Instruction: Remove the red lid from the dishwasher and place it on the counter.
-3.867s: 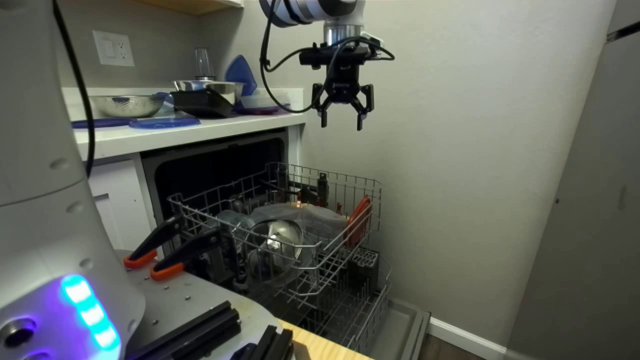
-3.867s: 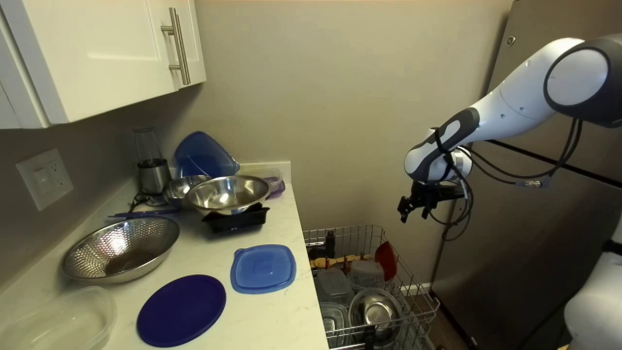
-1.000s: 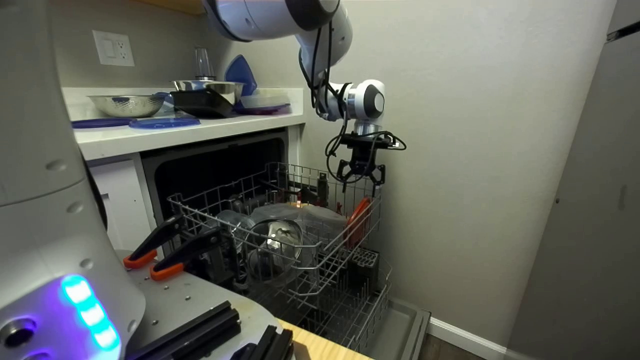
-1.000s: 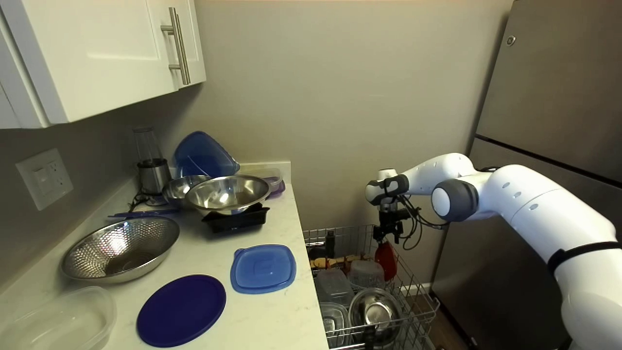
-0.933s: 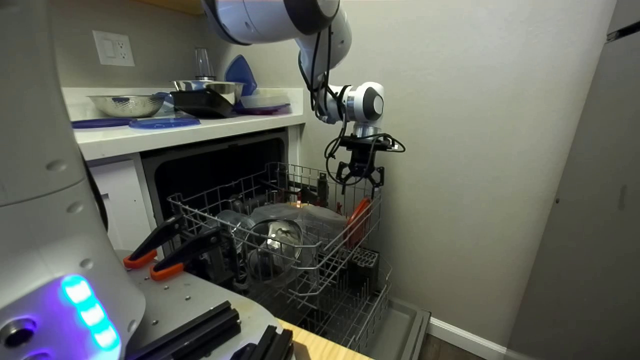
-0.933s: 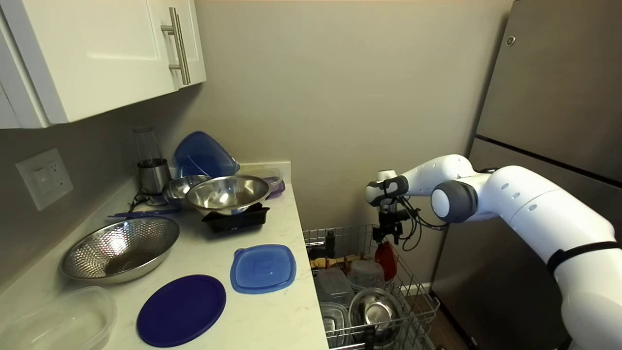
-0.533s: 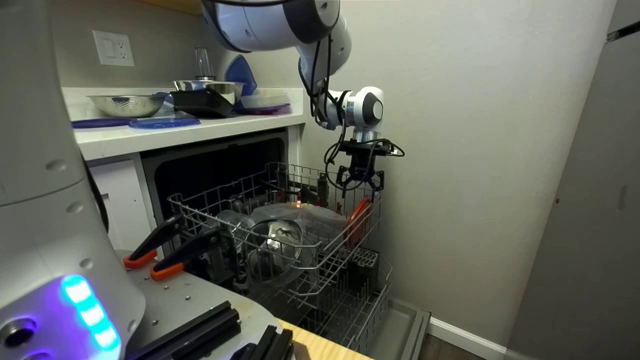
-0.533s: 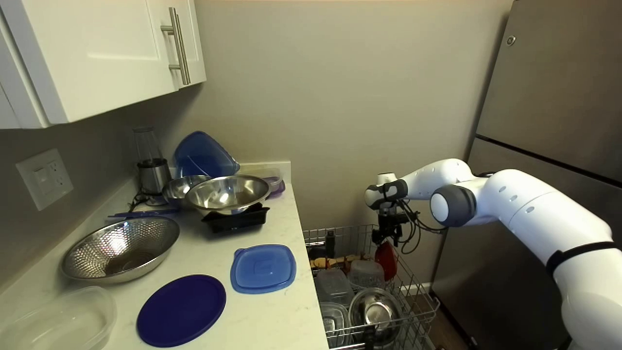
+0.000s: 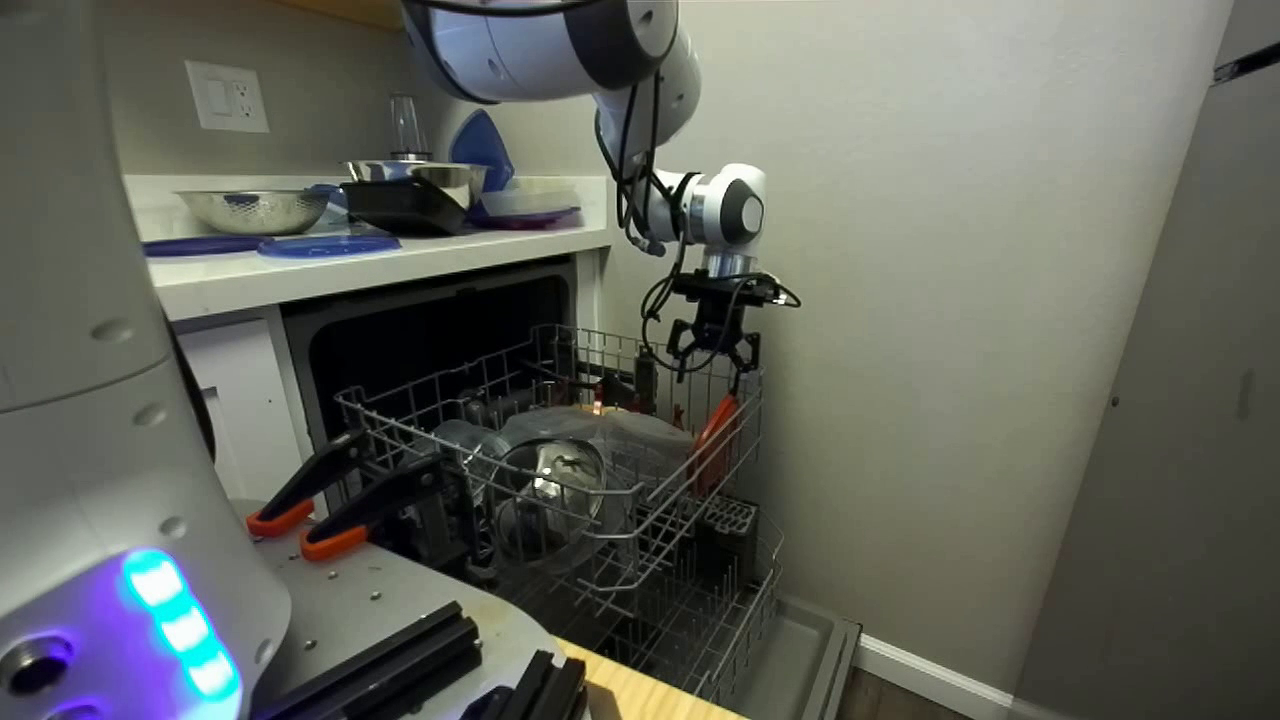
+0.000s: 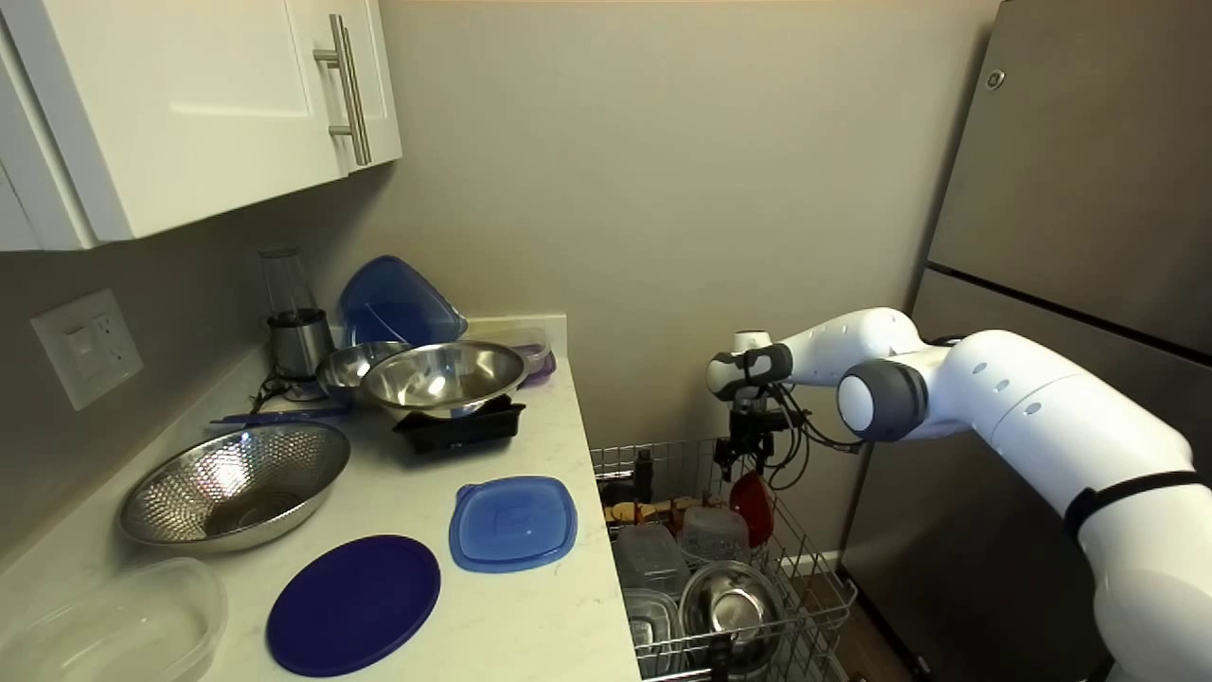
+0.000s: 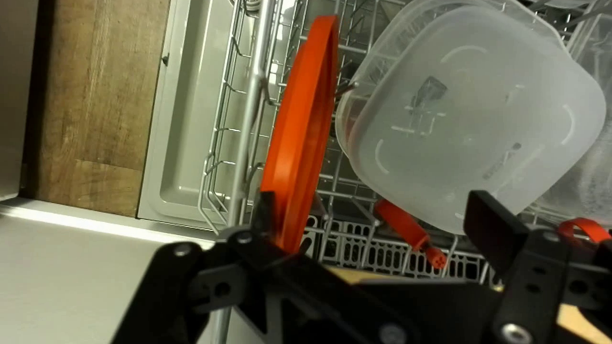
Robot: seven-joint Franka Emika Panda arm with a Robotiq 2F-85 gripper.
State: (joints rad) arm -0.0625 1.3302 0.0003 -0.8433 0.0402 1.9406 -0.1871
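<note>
- Steel bowl [image 10: 445, 379] and black tray [image 10: 464, 431] stand overlapping in view toward the far end of the table [image 10: 530, 616]; a steel colander [image 10: 237, 488] sits nearer its rear edge.
- A blue lid [image 10: 514, 526] lies flat by the front edge, a dark-blue round lid [image 10: 353, 606] farther back from it.
- The dishwasher [image 9: 440, 330] opens under that front edge; its upper rack [image 9: 637, 490] is out beyond the edge and lower than it.
- The red lid [image 11: 301, 138] stands on edge there, slightly tilted, with the side rail [image 11: 251, 114] on one side and a frosted container [image 11: 478, 110] on the other.
- The pincer [image 11: 373, 210] points down over the rack, spread wide. In the wrist view one finger [image 11: 265, 215] overlaps the red lid's end, the other a corner of the frosted container; a small red piece [image 11: 401, 222] shows between them.
- In an exterior view a fingertip [image 9: 737, 382] comes right at the red lid's upper edge; whether they touch, I cannot tell.
- The dishwasher's interior is too dark to read; a clear tub [image 10: 114, 625] is cut off at the table's near end.
</note>
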